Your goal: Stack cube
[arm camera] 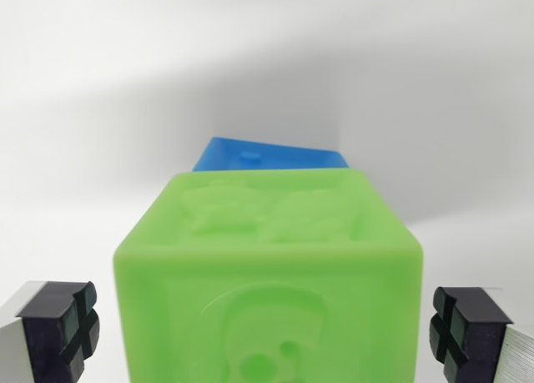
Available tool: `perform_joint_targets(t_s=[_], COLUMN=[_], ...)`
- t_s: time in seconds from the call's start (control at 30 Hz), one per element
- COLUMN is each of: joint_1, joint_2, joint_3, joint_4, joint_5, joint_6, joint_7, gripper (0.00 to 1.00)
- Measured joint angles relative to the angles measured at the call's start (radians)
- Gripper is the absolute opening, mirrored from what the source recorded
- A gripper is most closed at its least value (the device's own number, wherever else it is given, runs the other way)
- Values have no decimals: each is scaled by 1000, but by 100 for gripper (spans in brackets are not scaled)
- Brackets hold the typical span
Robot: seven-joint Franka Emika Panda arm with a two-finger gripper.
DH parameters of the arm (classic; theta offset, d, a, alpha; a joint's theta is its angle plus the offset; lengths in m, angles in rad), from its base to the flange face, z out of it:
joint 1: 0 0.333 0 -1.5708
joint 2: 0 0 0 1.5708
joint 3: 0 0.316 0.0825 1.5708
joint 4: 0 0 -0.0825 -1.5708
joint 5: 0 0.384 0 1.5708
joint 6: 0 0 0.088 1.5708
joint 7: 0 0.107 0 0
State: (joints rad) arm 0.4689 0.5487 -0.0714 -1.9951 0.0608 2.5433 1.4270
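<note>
Wrist view, single frame. You are looking at a green cube (269,274) filling the centre and lower part of the picture, close to the camera and slightly soft in focus. Its top face carries raised relief shapes, and its front face has a sunken round emblem with a raised figure inside; you cannot read any letters, brand or label on either face, as the relief is too blurred to make out.

Behind the green cube, a blue cube (269,156) shows only as a thin wedge above the green top edge, with one small raised stud on it. Whether the two cubes touch cannot be told from this angle.

The gripper (269,331) stands wide open. Its two dark pads (65,326) sit at the lower corners of the wrist view, one on each side of the green cube, each with a clear gap of white between pad and cube wall. It holds nothing. Each pad has a cross-shaped groove pattern and a grey metal backing.

The table (100,108) is plain white, with a soft grey shadow across it.
</note>
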Motion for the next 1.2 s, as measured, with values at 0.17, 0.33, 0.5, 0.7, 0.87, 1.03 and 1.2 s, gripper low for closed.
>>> perform_joint_targets(t_s=[0.17, 0.33, 0.5, 0.7, 0.87, 1.03, 1.2], joint_1=[2, 3, 4, 5, 6, 7, 7], joint_2=[-23, -54, -87, -129, -166, -204, -236], joint_3=[-2, -4, -6, -8, -10, -11, -11], joint_4=[-2, -6, -8, -8, -5, 5, 15], joint_5=[-1, -2, -6, -11, -15, -20, -24], joint_6=[-21, -48, -78, -119, -159, -206, -249], joint_7=[0, 1, 3, 5, 8, 11, 15], gripper=[100, 100, 100, 100, 100, 100, 100])
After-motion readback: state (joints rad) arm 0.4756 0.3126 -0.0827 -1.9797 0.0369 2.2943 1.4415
